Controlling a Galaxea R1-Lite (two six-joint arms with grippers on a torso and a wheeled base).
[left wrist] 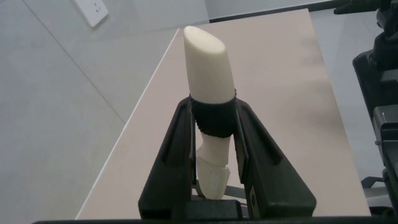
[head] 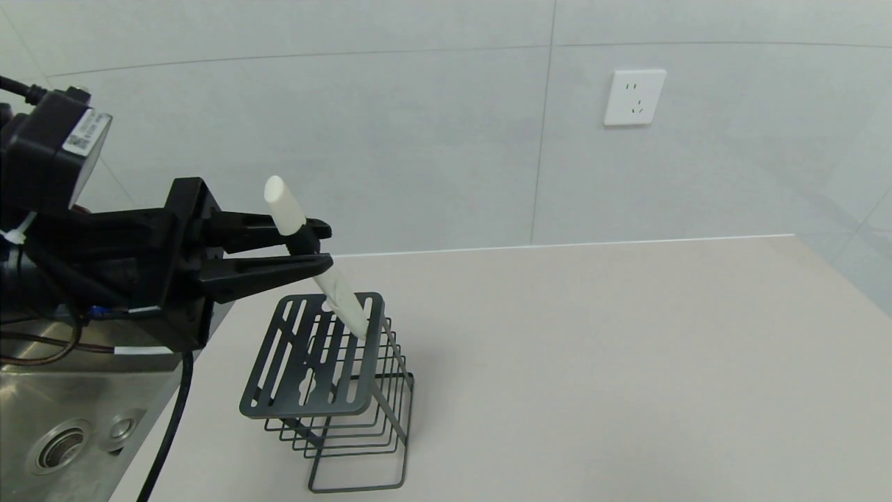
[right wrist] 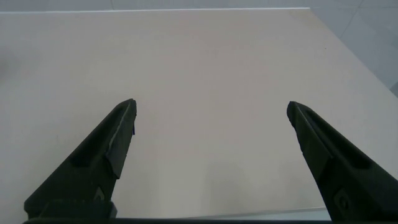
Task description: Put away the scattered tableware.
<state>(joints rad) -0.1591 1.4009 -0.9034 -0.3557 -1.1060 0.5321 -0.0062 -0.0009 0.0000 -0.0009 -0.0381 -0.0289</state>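
Fingers of my left gripper clamp the white utensil; I should lower it plumb into the rack slot.

A white square wall socket sits on a pale grey wall of large smooth tiles, with thin seams running beside and above it. Below the socket, a beige matte countertop meets the wall along a straight pale edge. Far down to the socket's left, a stainless steel sink is sunk into the counter, with its round metal drain in view.
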